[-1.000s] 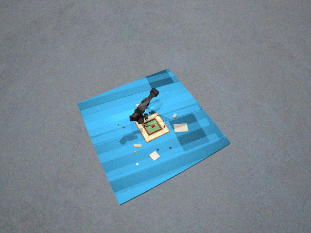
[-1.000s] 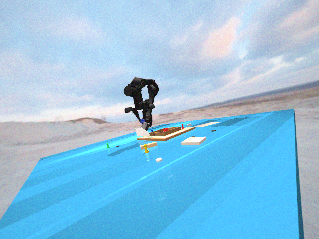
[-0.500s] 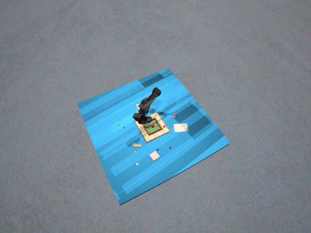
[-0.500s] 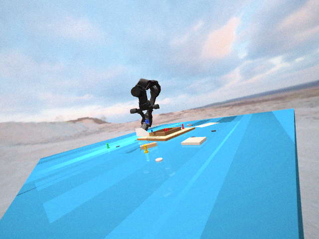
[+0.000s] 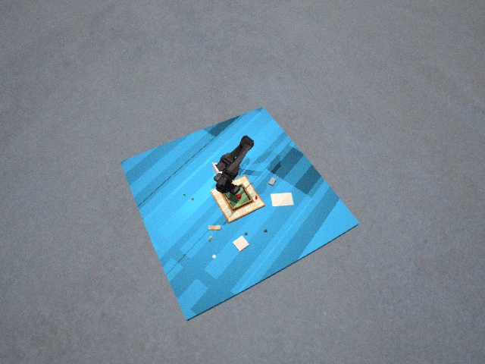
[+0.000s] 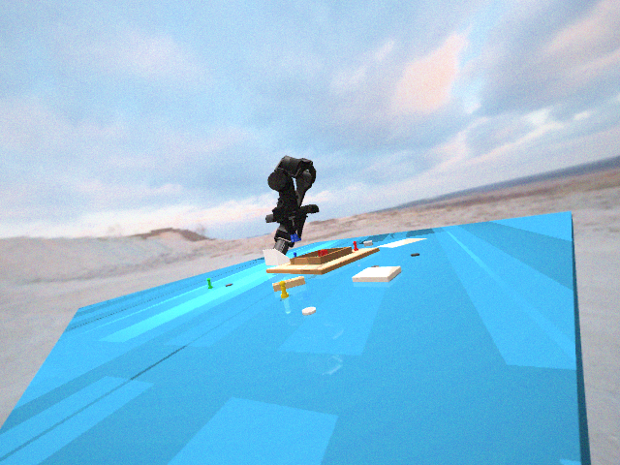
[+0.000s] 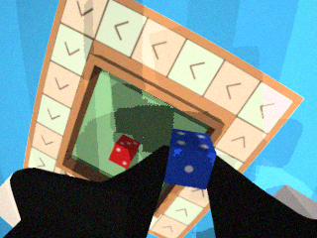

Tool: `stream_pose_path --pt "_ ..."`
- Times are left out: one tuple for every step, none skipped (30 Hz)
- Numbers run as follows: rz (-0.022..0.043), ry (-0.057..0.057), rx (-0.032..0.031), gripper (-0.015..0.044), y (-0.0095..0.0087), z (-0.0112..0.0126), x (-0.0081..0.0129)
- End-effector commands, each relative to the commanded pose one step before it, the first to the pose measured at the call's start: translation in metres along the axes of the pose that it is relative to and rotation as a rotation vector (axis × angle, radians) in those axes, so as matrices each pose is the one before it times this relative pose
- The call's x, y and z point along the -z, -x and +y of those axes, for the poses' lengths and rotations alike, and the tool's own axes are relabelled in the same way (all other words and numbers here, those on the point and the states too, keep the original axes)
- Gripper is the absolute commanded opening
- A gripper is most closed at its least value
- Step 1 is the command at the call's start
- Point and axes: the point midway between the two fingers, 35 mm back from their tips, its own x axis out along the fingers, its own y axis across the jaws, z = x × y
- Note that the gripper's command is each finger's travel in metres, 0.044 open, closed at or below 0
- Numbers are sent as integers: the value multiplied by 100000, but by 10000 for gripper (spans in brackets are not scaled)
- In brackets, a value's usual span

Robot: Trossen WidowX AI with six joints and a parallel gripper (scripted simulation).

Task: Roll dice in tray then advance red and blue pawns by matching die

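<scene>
My gripper (image 7: 187, 155) (image 6: 293, 238) is shut on the blue die (image 7: 190, 158) (image 6: 295, 237) and holds it above the far side of the tray (image 7: 99, 119) (image 6: 314, 259). The tray has a green floor and brown walls and sits in the middle of the game board (image 7: 198, 69) (image 5: 242, 212) (image 6: 320, 268), whose cells carry arrows. The red die (image 7: 124, 150) (image 5: 238, 195) lies on the tray floor. The red pawn (image 5: 256, 197) (image 6: 355, 245) stands on the board's track. A small blue pawn (image 6: 294, 254) shows at the board's far edge; the arm hides it in the top view.
On the blue table (image 5: 297, 235) around the board lie two white cards (image 5: 282, 199) (image 5: 240, 243), a grey block (image 5: 272, 180), a wooden block (image 5: 214, 227), a yellow pawn (image 5: 211, 237), a green pawn (image 5: 183, 193), a white disc (image 5: 214, 255) and small dark discs.
</scene>
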Motion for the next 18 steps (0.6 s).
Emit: stream_pose_path --pt "-222 -10122 -770 0 -158 521 741" --pt "105 -2948 -17 0 -86 82 201" --pt "107 -2947 -13 0 -86 74 203" --pt "110 -2947 -9 0 -87 65 205" --pt "112 -2947 -5 0 -87 57 207" --pt "115 -2947 -1 0 -88 49 209" --pt "117 -2947 3 0 -89 41 210" --pt "119 -2947 8 0 -89 33 211" --pt "100 -2447 10 0 -74 20 175" --pt "61 -1468 8 0 -45 9 105" --pt "20 -489 3 0 -15 2 35" --pt "0 0 0 0 0 0 0" --pt "0 0 0 0 0 0 0" --pt "-506 31 279 0 -30 -22 3" --pt "-1526 91 817 0 -88 -64 9" --pt "-2571 143 1294 0 -139 -101 12" --pt "-3130 155 1440 0 -154 -110 10" --pt "-3175 134 1315 0 -140 -99 6"
